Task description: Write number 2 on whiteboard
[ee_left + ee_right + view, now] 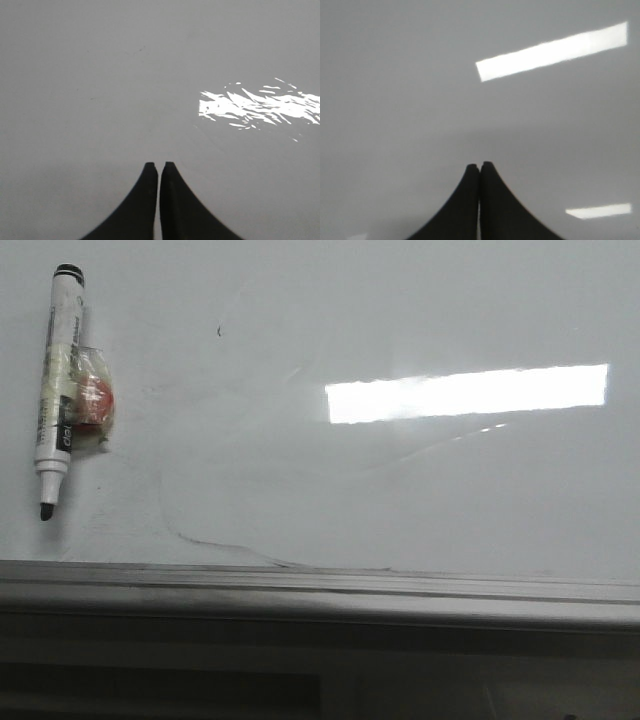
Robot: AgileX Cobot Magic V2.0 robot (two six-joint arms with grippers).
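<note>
A grey rail (320,590) runs along the whiteboard's (400,320) near edge. A marker (56,390) lies by the left edge, the rest bare with faint smears. Left gripper (159,166) and right gripper (480,166) are both pinched closed, holding nothing. No written 2 is visible.

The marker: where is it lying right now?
In the front view the marker lies on the whiteboard at the far left, cap end away from the rail, tip toward it, beside a small red taped object.
</note>
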